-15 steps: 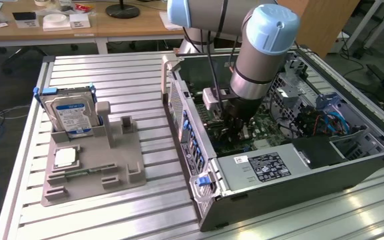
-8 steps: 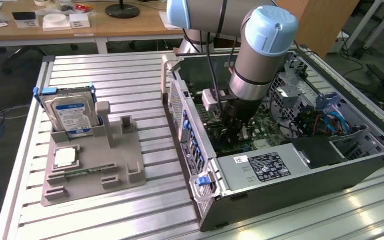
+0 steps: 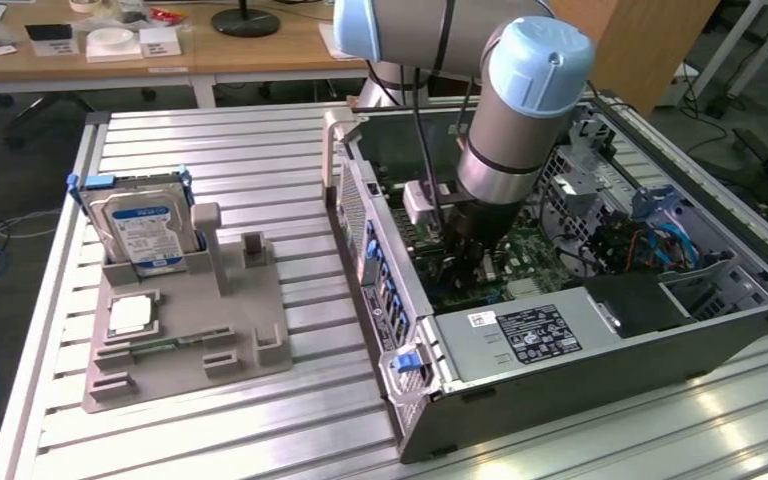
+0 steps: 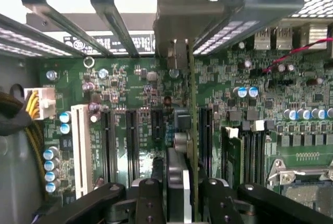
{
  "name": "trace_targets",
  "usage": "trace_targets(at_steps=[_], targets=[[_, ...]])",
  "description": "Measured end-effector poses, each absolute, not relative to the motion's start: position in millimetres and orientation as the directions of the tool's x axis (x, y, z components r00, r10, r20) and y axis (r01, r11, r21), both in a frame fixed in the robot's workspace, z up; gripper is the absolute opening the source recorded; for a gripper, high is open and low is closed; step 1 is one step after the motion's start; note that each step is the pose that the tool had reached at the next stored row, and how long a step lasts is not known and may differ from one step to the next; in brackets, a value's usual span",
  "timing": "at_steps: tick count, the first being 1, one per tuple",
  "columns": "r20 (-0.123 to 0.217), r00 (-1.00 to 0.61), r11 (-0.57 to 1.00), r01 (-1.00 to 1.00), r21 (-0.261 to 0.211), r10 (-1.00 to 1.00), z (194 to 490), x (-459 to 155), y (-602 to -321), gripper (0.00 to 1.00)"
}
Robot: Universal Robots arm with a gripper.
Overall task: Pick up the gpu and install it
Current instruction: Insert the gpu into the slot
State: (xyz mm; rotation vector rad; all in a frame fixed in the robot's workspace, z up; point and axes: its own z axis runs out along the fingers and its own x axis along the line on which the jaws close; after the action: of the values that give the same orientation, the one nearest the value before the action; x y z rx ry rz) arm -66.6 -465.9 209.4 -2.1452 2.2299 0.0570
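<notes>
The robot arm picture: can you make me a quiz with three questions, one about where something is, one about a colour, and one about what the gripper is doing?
1. Where is the gripper?
A. Inside the computer case
B. Over the grey holder
C. Above the wooden desk

2. What colour is the hard drive label?
A. Red
B. Blue
C. Yellow

3. What is the gripper doing?
A. Hanging open
B. Holding the gpu edge-on over the motherboard
C. Holding the hard drive

Answers: A, the arm reaches down into the case; B, the label is blue; B, the thin card sits between the fingers above the slots.
</notes>
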Motion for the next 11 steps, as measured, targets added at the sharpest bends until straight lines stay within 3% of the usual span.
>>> trace_targets(at_steps=[1, 11], targets=[[-0.058, -0.038, 0.039, -0.999, -0.006, -0.998, 210, -67, -466, 0.35], [-0.059, -0.036, 0.038, -0.999, -0.039, -0.998, 233, -67, -466, 0.35]])
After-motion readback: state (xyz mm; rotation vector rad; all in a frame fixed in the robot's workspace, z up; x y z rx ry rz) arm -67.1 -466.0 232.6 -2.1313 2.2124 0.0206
